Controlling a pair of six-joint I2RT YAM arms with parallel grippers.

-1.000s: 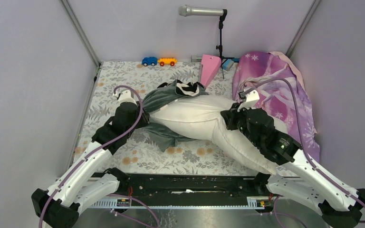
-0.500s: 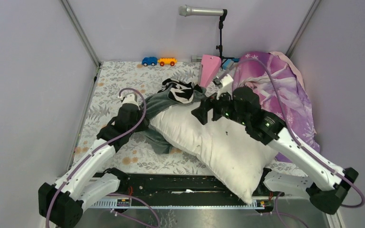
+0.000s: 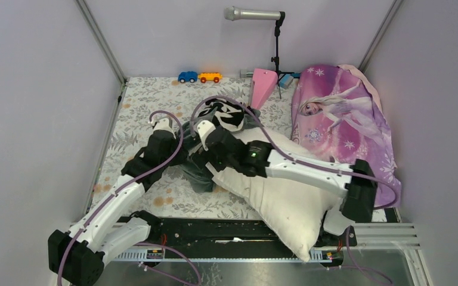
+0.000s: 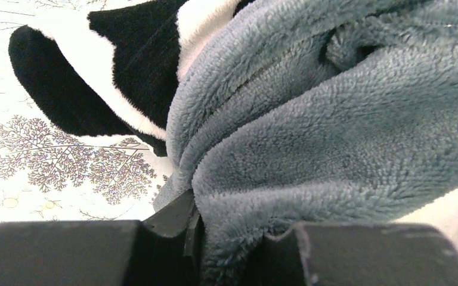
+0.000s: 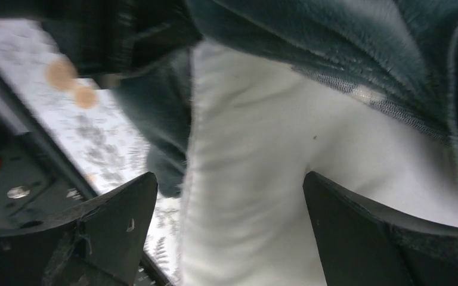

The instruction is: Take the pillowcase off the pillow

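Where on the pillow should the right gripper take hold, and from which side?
Probably the pillow just outside the pillowcase mouth, from above: it is plump and uncovered there, under the open right gripper, while the left gripper clamps the pillowcase.

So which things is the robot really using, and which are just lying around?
For the job: the pillowcase, the pillow, the left gripper pinching the pillowcase, the right gripper open at the pillow.
Just lying about: the toy cars, the princess-print fabric, the microphone.
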